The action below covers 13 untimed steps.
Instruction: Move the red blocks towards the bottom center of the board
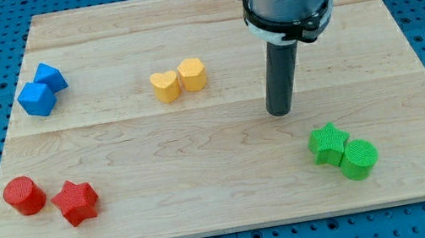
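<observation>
A red cylinder and a red star lie side by side near the board's bottom left corner. My tip rests on the wooden board right of centre, far to the right of both red blocks and a little above and left of the green blocks. It touches no block.
Two blue blocks sit touching at the view's upper left. A yellow heart and a yellow hexagon sit together at top centre. A green star and a green cylinder sit together at the lower right.
</observation>
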Available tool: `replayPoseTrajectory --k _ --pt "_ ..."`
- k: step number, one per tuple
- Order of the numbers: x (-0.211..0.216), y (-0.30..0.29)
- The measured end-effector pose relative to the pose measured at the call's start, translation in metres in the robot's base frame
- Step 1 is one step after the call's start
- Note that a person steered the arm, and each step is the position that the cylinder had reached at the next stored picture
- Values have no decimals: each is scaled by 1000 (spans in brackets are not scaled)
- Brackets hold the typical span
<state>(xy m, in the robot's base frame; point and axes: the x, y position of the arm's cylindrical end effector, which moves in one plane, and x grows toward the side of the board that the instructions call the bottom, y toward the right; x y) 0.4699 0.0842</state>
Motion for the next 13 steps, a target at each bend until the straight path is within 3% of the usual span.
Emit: replayPoseTrajectory --k 1,5,6,8,13 --pt "0 0" --pt "11 -346" --pt "14 -389" --pt "50 -375" --pt "51 -380"
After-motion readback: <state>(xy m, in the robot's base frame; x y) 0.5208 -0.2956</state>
